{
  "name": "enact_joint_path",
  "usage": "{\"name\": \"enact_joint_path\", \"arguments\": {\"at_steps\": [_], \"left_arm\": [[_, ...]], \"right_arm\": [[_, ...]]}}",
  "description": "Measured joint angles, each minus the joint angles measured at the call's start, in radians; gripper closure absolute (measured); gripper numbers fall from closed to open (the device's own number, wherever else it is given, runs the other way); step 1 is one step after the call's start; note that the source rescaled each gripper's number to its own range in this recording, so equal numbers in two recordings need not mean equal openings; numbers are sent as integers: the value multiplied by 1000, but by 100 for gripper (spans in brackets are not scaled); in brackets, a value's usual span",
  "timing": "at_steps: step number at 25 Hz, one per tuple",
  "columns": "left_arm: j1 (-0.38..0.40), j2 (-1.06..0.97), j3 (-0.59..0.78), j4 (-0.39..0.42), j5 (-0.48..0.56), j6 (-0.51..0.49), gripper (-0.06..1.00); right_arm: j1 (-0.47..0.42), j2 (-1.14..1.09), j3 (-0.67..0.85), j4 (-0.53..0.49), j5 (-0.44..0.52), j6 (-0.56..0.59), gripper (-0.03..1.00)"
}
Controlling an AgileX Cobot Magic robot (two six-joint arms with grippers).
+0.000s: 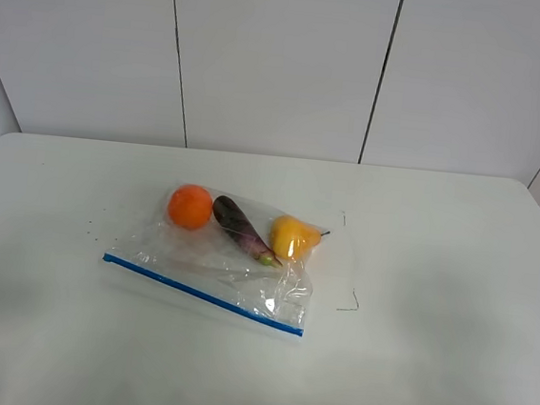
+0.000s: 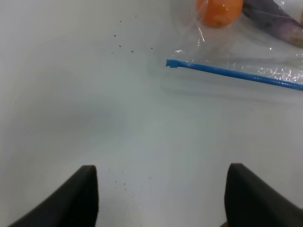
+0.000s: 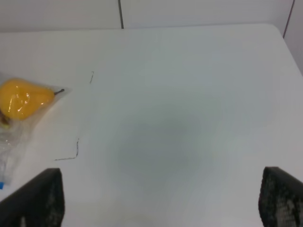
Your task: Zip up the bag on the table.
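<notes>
A clear crinkly bag [image 1: 216, 269] lies flat near the middle of the white table [image 1: 435, 276]. Its blue zipper strip [image 1: 202, 295] runs along the near edge. Inside show an orange [image 1: 190, 206], a purple eggplant [image 1: 241, 227] and a yellow pear [image 1: 292, 236]. No arm appears in the exterior high view. In the left wrist view my left gripper [image 2: 161, 198] stands open over bare table, short of the blue zipper strip's end [image 2: 171, 63], with the orange [image 2: 218, 10] beyond. My right gripper [image 3: 161, 201] is open wide over bare table, the pear [image 3: 23, 98] off to one side.
Thin dark pen marks [image 1: 348, 306] sit on the tabletop just right of the bag, and small dark specks [image 1: 95, 234] dot the surface to its left. A panelled white wall [image 1: 284, 60] rises behind the table's far edge.
</notes>
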Motion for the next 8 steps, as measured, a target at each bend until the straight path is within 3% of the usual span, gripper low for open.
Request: {"name": "enact_joint_path", "arguments": {"at_steps": [8], "left_arm": [[0,0,0,0,0,0,10]], "right_arm": [[0,0,0,0,0,0,6]]}}
